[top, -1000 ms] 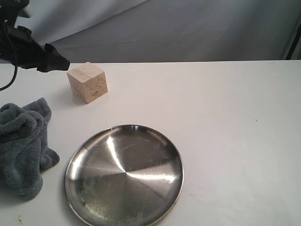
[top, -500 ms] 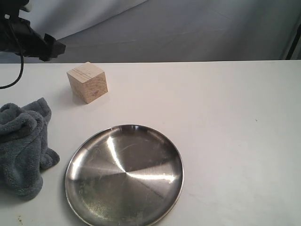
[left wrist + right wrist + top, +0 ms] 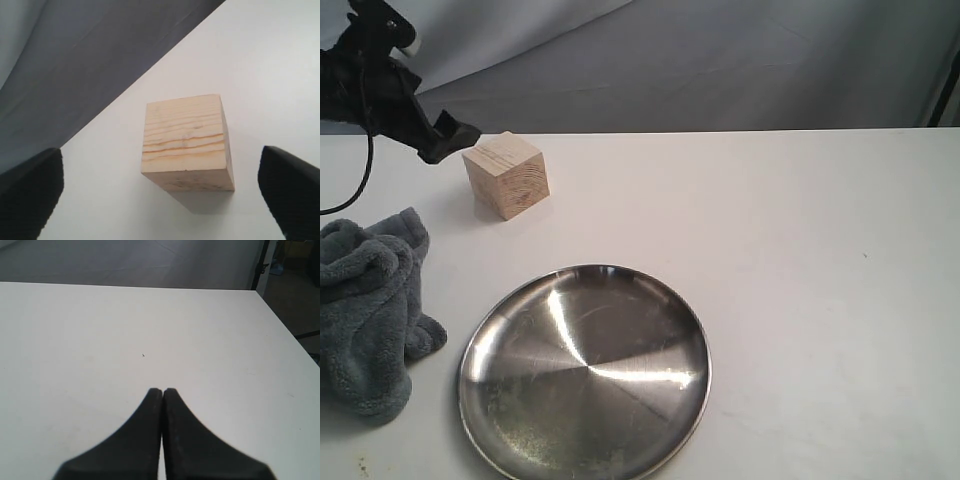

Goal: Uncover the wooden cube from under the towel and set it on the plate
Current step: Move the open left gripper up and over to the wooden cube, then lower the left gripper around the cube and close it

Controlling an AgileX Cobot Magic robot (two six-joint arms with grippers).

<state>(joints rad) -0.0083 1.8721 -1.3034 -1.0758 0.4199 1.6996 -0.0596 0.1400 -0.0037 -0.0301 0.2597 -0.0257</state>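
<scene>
Left gripper hangs tilted down at the upper left corner of the pale wooden cube with grain lines. From outside I cannot tell whether it touches the block. In the left wrist view its two dark fingers stand spread wide, one on each side of the cube, and clear of it. The right gripper has its fingers pressed together with nothing between them, over the bare white table.

The cube is uncovered and sits flat on the white table, beyond the far rim of the round shiny steel plate and apart from it. Its sides look equal, so it has no long axis. One upright edge is turned towards the exterior camera, and the grain lines run across the top face.

There is one cube, one plate and one fluffy grey-blue towel. The towel lies crumpled at the left edge, just beside the plate.

Half a second earlier the left gripper was higher and drawn back to the left. It has now come down and forward to the cube's corner. The cube, towel and plate have not moved.
</scene>
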